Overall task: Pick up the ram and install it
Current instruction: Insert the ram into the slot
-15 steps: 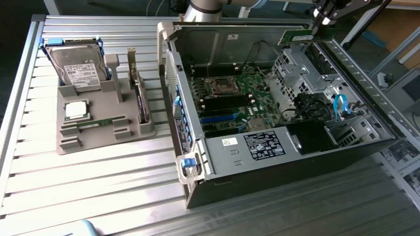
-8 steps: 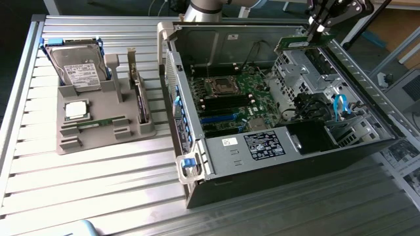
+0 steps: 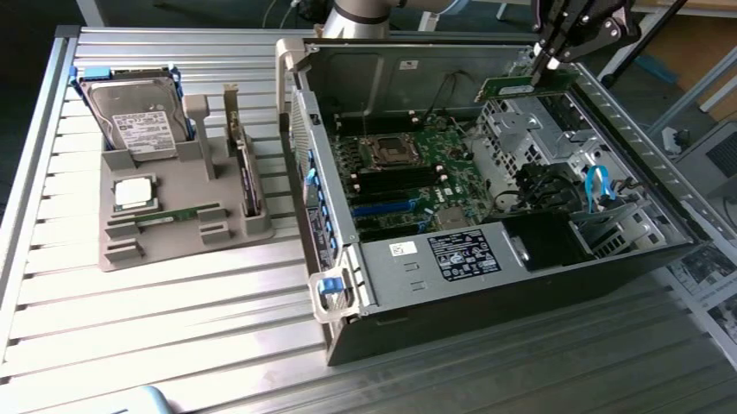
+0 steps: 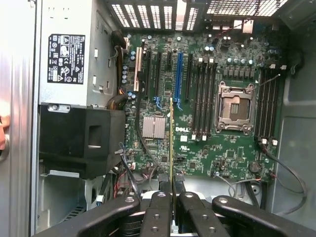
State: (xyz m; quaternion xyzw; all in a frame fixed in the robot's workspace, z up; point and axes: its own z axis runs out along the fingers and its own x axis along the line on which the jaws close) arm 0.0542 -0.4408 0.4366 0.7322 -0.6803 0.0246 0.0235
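Ribbed metal counter (image 3: 173, 345), grey, carried all items listed.

Item 1: computer case (image 3: 461, 328), black, lying with its side open, at 3 o'clock in the exterior view. Inside lay a green motherboard (image 3: 420, 168) (image 4: 227, 153) with an empty processor socket (image 3: 386, 153) (image 4: 235, 107), rows of black memory slots (image 4: 205, 98) beside it, and a labelled power supply (image 3: 467, 252) (image 4: 66, 54).

Item 2: grey parts holder (image 3: 173, 246), at 9 o'clock in the exterior view, just beside the case. It held a silver hard drive (image 3: 133, 121) standing at its 12 o'clock end, a square processor chip (image 3: 135, 191) lying flat, and a second ram stick (image 3: 179, 215) standing on its long edge at 5 o'clock from the chip.

Item 3: the ram (image 3: 513, 86) (image 4: 171, 138), a thin green board, at 1 o'clock in the exterior view. It hung over the open case near the far corner, above the drive cage (image 3: 524, 121), seated in no slot. The wrist view showed it edge-on, over the motherboard.

Item 4: black jaws, clamped together near the ram's middle, one finger pressed against each face of the board.
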